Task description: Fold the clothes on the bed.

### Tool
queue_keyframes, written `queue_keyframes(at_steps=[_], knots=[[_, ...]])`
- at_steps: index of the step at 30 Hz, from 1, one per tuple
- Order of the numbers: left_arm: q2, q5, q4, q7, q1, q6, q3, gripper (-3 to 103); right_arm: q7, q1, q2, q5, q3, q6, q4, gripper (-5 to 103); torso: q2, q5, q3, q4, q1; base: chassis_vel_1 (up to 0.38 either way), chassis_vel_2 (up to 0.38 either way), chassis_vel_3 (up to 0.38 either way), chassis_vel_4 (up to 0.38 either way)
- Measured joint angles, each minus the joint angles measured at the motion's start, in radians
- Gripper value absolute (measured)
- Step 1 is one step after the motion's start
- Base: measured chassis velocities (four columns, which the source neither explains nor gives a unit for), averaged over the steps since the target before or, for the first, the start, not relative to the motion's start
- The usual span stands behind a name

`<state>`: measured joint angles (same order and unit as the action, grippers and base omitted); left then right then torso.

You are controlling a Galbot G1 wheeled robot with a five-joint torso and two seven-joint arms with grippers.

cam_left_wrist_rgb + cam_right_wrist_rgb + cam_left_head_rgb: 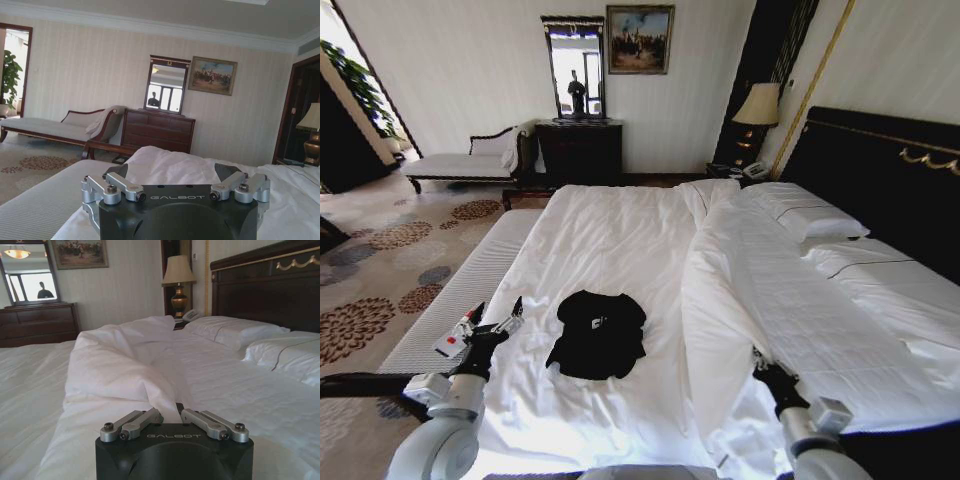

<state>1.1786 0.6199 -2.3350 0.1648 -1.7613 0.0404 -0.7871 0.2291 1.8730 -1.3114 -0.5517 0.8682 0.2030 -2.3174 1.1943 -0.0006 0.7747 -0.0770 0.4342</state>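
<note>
The clothes, one black T-shirt (597,336) with a bit of white lettering showing, lie bunched on the white sheet of the bed (590,230), near its front edge. My left gripper (496,318) hovers just left of the shirt, open and holding nothing; in the left wrist view its gripper (175,172) shows dark fingers (122,171) spread wide above the sheet. My right gripper (761,366) is pulling the rumpled white duvet (770,290), well right of the shirt. In the right wrist view that gripper (178,408) has its fingers drawn together against a duvet fold (125,375).
The duvet is piled along the bed's middle, with pillows (815,220) against the dark headboard (880,170). A pale cushioned bench (460,290) runs along the bed's left end. Farther off stand a chaise (470,160), a dresser (578,150) and a lamp (758,105).
</note>
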Motion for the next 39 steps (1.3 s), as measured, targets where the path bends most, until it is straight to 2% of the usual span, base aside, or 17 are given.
queue_keyframes(at_steps=[3, 6, 8, 11, 13, 14, 17, 26, 32, 39], knots=[[-0.001, -0.001, 0.0, 0.0, 0.001, 0.001, 0.0, 99, 0.0, -0.016, 0.0, -0.012, 0.05, 0.0, 0.017, 2, 0.0, 0.0, 0.0, 0.0, 0.0, 0.0, 0.0, 0.0, 0.0], [0.001, -0.004, -0.001, 0.002, 0.001, 0.001, 0.0, 99, -0.003, -0.035, 0.005, -0.045, 0.159, -0.003, 0.061, 2, 0.0, 0.0001, 0.0, 0.0, 0.0, 0.0, 0.0, 0.0, 0.0], [0.002, -0.005, -0.001, 0.002, 0.0, 0.001, 0.0, 99, -0.004, -0.035, 0.006, -0.049, 0.171, -0.005, 0.066, 2, 0.0, 0.0, 0.0, 0.0, 0.0, 0.0, 0.0, 0.0, 0.0], [0.007, -0.011, -0.001, 0.0, -0.01, -0.002, 0.0, 99, -0.023, -0.039, 0.021, -0.059, 0.289, -0.029, 0.136, 2, 0.0, 0.0001, 0.0, 0.0, 0.0, 0.0, 0.0, 0.0, 0.0], [0.008, -0.012, -0.001, -0.001, -0.012, -0.002, 0.0, 99, -0.025, -0.04, 0.025, -0.059, 0.31, -0.034, 0.153, 2, 0.0, 0.0001, 0.0, 0.0, 0.0, 0.0, 0.0, 0.0, 0.0], [0.009, -0.014, -0.001, -0.002, -0.015, -0.003, 0.0, 99, -0.028, -0.043, 0.033, -0.059, 0.362, -0.045, 0.198, 2, 0.0, 0.0001, 0.0, 0.0, 0.0, 0.0, 0.0, 0.0, 0.0], [0.01, -0.015, -0.001, -0.003, -0.014, -0.004, 0.0, 98, -0.028, -0.049, 0.046, -0.078, 0.428, -0.057, 0.277, 2, 0.0, 0.0, 0.0, -0.0002, 0.0, 0.0, 0.0, 0.0, 0.0], [0.004, -0.014, -0.005, -0.002, -0.005, -0.004, 0.002, 98, -0.03, -0.094, 0.078, -0.115, 0.518, -0.074, 0.473, 2, 0.0, 0.0001, 0.0, -0.0002, 0.0, 0.0, 0.0, 0.0, 0.0], [0.0, -0.011, -0.009, -0.001, -0.011, -0.004, -0.003, 98, -0.026, -0.116, 0.083, -0.123, 0.541, -0.074, 0.535, 2, 0.0, 0.0001, 0.0, -0.0001, 0.0, 0.0, 0.0, 0.0, 0.0], [-0.006, -0.016, -0.018, 0.002, -0.016, -0.001, -0.001, 98, -0.022, -0.141, 0.127, -0.141, 0.584, -0.081, 0.63, 2, 0.0, 0.0, 0.0, 0.0005, 0.0, 0.0, 0.0, 0.0, 0.0]])
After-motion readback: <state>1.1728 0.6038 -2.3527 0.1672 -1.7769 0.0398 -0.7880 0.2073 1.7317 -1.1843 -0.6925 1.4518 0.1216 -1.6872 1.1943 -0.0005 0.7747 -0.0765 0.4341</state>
